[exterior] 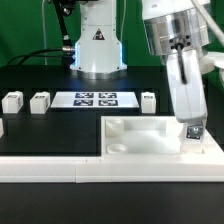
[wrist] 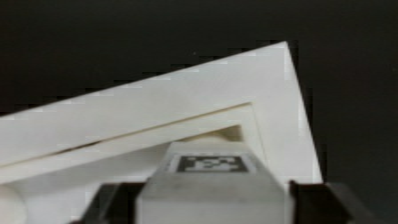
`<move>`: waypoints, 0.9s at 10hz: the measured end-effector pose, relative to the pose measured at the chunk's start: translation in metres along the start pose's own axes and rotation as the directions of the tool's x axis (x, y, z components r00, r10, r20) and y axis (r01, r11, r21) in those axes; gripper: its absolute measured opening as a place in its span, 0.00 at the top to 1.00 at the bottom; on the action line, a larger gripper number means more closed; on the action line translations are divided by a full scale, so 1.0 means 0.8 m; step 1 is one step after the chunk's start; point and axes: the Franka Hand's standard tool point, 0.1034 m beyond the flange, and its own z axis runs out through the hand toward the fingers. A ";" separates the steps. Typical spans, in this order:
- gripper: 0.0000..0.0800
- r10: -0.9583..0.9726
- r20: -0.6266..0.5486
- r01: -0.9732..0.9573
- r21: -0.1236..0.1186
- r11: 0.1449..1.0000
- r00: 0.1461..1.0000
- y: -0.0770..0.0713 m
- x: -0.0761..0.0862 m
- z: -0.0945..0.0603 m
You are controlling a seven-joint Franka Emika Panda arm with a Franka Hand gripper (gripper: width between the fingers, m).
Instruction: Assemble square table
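The square table's white slab (exterior: 140,150) lies at the front of the black table, on the exterior view's right, with raised corner sockets. My gripper (exterior: 191,124) reaches down at the slab's far right corner and is opening around a white tagged leg (exterior: 196,130). In the wrist view the leg (wrist: 214,180) sits between my dark fingers (wrist: 118,203), tag facing the camera, just over the slab's corner (wrist: 196,110) and its socket recess. Three loose legs lie further back: one (exterior: 12,101), a second (exterior: 40,100) and a third (exterior: 148,99).
The marker board (exterior: 95,98) lies flat between the loose legs, in front of the robot base (exterior: 98,45). A long white rail (exterior: 70,168) runs along the front edge. Another white piece (exterior: 2,127) shows at the exterior view's left edge.
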 end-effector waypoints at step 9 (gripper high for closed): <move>0.19 -0.887 0.018 0.884 -0.090 0.458 0.461 -0.002 0.003 -0.003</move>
